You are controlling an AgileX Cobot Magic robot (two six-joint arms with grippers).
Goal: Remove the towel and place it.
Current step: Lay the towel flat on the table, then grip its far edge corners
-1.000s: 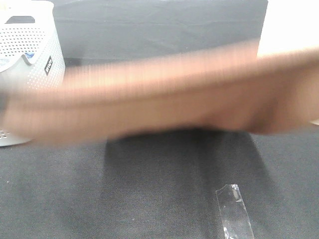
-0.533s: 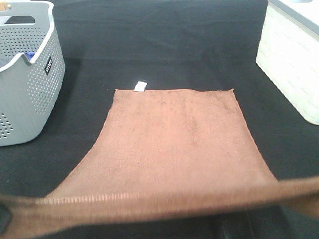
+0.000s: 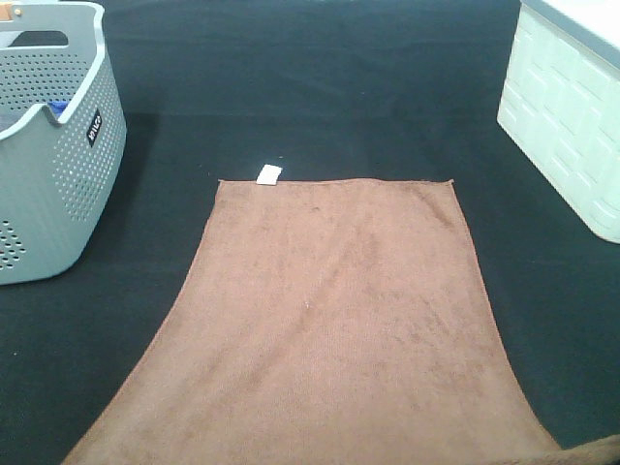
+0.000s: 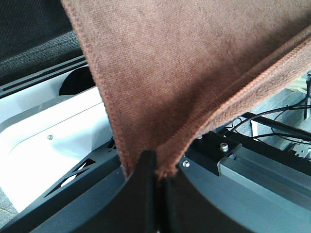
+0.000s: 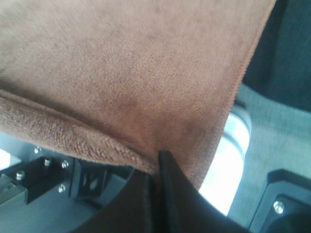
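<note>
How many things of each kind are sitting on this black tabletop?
Towel, brown: 1
Grey perforated basket: 1
White bin: 1
Total: 3

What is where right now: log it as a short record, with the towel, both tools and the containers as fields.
towel: brown, spread flat on the black table
tag: white, at the towel's far left corner
left tool: shut on a towel corner
right tool: shut on a towel corner
grey basket: left of the towel, apart from it
white bin: right of the towel, apart from it
</note>
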